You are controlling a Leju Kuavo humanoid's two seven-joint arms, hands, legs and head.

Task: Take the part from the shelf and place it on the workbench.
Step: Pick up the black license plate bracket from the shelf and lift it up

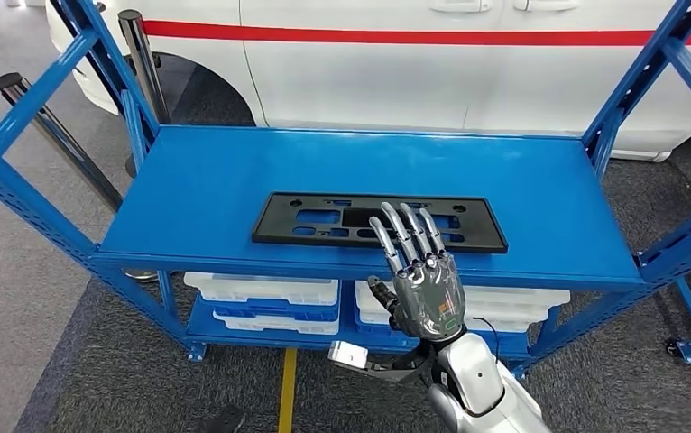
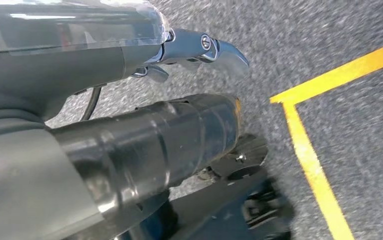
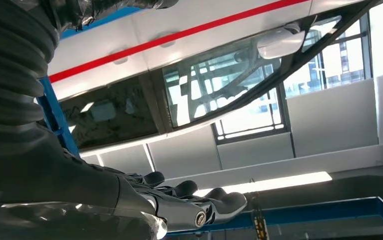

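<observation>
A flat black plastic part [image 1: 324, 220] with rectangular cut-outs lies on the blue shelf top [image 1: 198, 180], near its front edge. My right hand [image 1: 421, 271] is raised in front of the shelf edge, fingers straight and spread, their tips over the part's right half; nothing is held. In the right wrist view the right hand's fingers [image 3: 214, 205] stretch out with nothing in them. My left hand [image 2: 199, 50] hangs beside my body above the grey carpet, a few finger parts showing past the cover, with nothing seen in it.
Blue uprights [image 1: 17, 180] flank the shelf on both sides. White bins [image 1: 261, 290] sit on the lower shelf. A white car with a red stripe [image 1: 468, 54] stands behind. Yellow floor tape [image 1: 286, 388] runs under the rack; grey posts [image 1: 62, 135] stand at the left.
</observation>
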